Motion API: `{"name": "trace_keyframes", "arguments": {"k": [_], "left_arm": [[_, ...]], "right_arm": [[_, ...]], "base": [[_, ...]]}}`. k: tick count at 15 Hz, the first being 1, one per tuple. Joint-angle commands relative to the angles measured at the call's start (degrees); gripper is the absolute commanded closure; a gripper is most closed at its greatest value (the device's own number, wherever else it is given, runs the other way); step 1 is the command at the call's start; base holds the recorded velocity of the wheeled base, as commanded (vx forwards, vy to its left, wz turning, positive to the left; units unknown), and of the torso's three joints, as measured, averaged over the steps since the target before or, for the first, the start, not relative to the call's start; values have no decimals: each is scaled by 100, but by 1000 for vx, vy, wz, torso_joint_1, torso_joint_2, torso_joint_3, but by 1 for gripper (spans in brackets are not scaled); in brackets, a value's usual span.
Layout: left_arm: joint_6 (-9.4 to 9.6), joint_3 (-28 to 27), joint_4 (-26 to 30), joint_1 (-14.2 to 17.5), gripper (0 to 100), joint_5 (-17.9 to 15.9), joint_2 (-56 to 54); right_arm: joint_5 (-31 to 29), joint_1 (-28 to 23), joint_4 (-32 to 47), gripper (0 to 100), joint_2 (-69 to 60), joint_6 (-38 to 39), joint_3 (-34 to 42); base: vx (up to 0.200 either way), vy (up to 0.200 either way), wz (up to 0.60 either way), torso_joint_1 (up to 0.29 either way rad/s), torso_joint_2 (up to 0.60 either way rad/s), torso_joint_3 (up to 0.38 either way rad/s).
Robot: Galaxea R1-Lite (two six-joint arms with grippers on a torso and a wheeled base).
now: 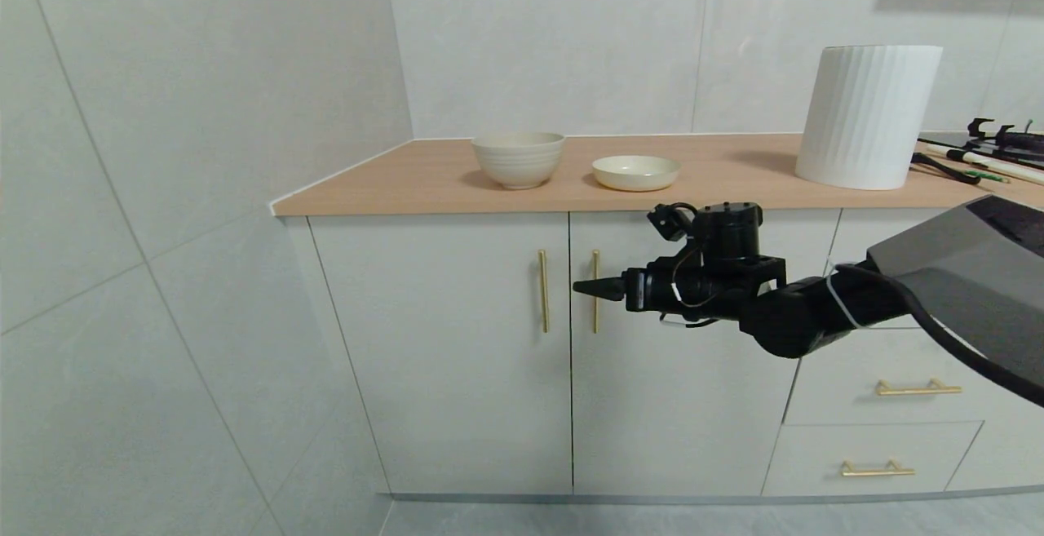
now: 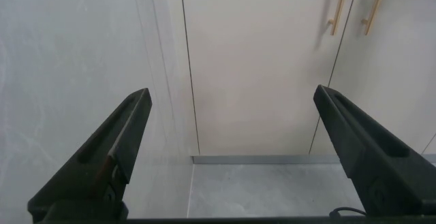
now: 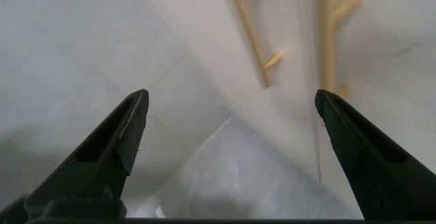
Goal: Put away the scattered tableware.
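Cream bowl (image 1: 519, 159): 1 | cream dish (image 1: 635, 172): 1 | left end effector (image 2: 231, 103), right end effector (image 3: 231, 105): wide apart, empty

We can't identify the thin utensils (image 1: 983, 162) at the right end of the counter (image 1: 734, 173): too small, partly cropped by the edge. Door handles (image 3: 251, 37) are blurred in right wrist view, tops cut off in both wrist views. On left gripper (image 2: 233, 91) and right gripper (image 3: 231, 93), finger bases run off frame.

Kitchen, probably | tiled walls (image 1: 555, 38) | wood countertop (image 1: 734, 173) with bowl (image 1: 519, 159), dish (image 1: 635, 172) | brass-handled cabinets (image 1: 440, 356)
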Motion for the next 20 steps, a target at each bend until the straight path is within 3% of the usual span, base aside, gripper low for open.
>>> {"name": "trace_keyframes", "arguments": {"k": [1, 4, 14, 20], "left_arm": [[2, 0, -1, 1, 0, 1, 0], [2, 0, -1, 1, 0, 1, 0], [2, 0, -1, 1, 0, 1, 0], [2, 0, -1, 1, 0, 1, 0]], "right_arm": [[-184, 6, -159, 0, 335, 142, -256], [-263, -3, -414, 0, 502, 547, -423], [-333, 120, -431, 0, 1012, 626, -801], [-799, 199, -818, 0, 1381, 626, -1082]], "base": [[0, 0, 0, 0, 0, 0], [0, 0, 0, 0, 0, 0], [0, 0, 0, 0, 0, 0], [0, 0, 0, 0, 0, 0]]}}
